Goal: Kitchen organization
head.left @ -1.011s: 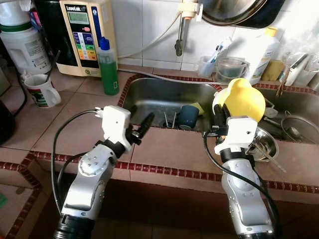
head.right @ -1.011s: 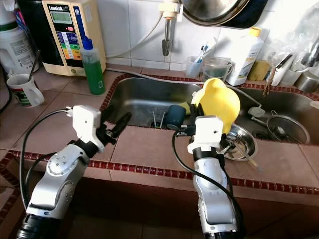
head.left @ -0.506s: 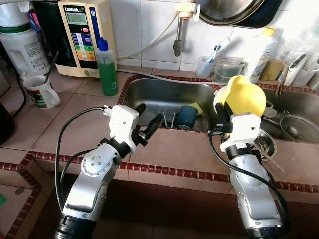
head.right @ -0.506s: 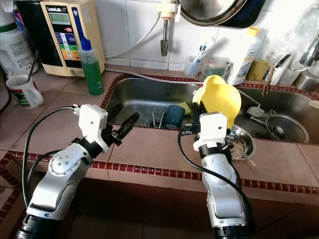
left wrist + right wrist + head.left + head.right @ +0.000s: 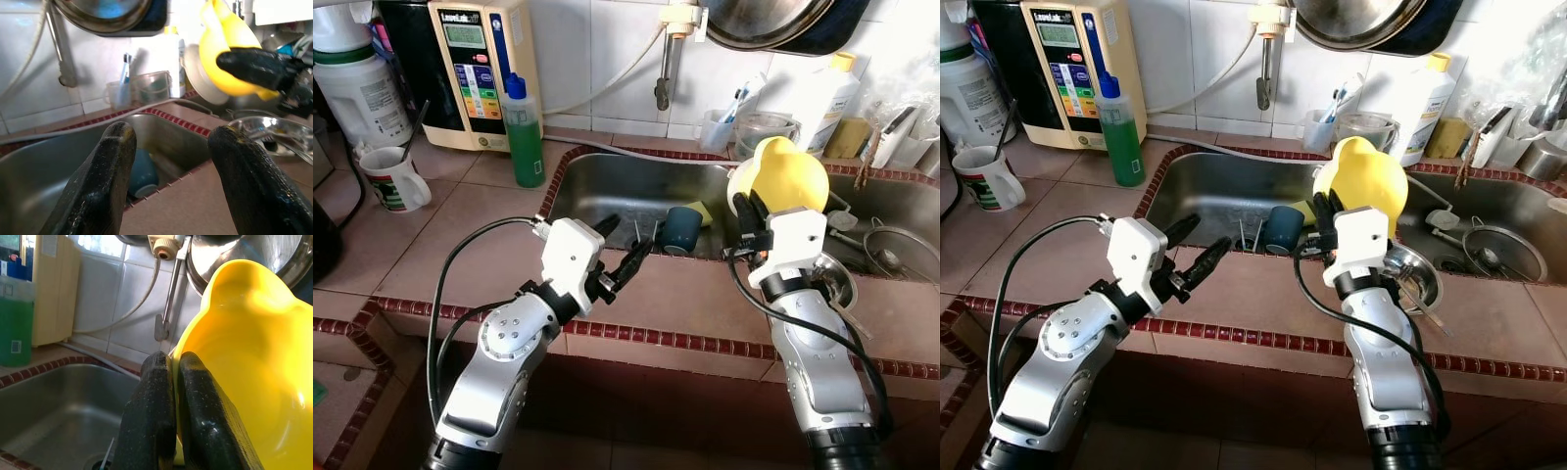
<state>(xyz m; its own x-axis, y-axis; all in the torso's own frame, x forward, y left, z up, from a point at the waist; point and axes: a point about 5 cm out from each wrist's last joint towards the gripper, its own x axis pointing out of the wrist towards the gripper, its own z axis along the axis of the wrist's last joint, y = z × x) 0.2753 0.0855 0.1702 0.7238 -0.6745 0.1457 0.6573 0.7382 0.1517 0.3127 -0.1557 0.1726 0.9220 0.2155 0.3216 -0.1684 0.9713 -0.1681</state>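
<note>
My right gripper (image 5: 742,209) is shut on the rim of a yellow plastic bowl (image 5: 788,176), held tilted above the right side of the steel sink (image 5: 607,186); the yellow plastic bowl (image 5: 249,362) looms large in the right wrist view, pinched between the fingers (image 5: 195,421). My left gripper (image 5: 622,250) is open and holds nothing, hovering over the tiled front ledge at the sink's near edge. A dark blue cup (image 5: 683,228) lies inside the sink beside a yellow sponge (image 5: 703,211); the blue cup (image 5: 142,174) lies beyond my open left fingers (image 5: 105,181).
A green soap bottle (image 5: 523,122) and a water ionizer (image 5: 480,69) stand left of the sink, with a mug (image 5: 391,176) further left. A steel bowl (image 5: 832,279) and a strainer (image 5: 901,250) sit at right. A tap (image 5: 671,49) hangs over the sink.
My left gripper has moved right and slightly back along the ledge away from the sink. My right gripper has lifted the yellow bowl slightly up and away.
</note>
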